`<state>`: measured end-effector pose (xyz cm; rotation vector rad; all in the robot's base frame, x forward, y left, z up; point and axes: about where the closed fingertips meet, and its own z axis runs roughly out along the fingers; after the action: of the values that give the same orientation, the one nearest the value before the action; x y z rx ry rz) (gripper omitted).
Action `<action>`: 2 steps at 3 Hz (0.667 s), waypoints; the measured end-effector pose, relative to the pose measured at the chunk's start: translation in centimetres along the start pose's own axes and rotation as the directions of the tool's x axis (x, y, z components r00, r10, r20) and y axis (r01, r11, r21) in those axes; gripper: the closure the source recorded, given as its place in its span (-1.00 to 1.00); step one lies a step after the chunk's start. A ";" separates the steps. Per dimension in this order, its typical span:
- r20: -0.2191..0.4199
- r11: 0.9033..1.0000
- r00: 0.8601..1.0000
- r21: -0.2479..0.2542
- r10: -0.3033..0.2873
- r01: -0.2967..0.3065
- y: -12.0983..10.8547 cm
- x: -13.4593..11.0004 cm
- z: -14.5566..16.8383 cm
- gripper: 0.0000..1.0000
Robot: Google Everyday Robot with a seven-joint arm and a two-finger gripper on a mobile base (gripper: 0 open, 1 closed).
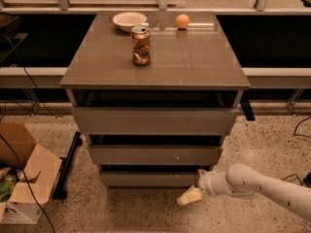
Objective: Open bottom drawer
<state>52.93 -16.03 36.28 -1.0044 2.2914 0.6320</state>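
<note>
The bottom drawer (146, 179) is the lowest, narrowest grey-beige front of the cabinet, near the floor. It sits flush under the middle drawer (154, 155), with a dark gap above it. My gripper (190, 196) comes in from the lower right on a white arm. It hangs just below and in front of the bottom drawer's right end, above the speckled floor. One pale fingertip (187, 197) points left and down.
The cabinet top (194, 57) holds a soda can (141, 45), a white bowl (129, 21) and an orange ball (182, 21). An open cardboard box (24, 178) stands at the lower left beside a black bar (67, 166) on the floor.
</note>
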 end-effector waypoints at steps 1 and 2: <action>-0.011 1.000 1.000 0.006 0.001 -0.001 0.1 0.1 0.3 -1.00; 0.005 0.999 1.000 0.036 0.021 -0.021 -1.5 0.4 2.3 -1.00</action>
<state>54.55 -15.71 34.00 -0.9619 2.3036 0.5993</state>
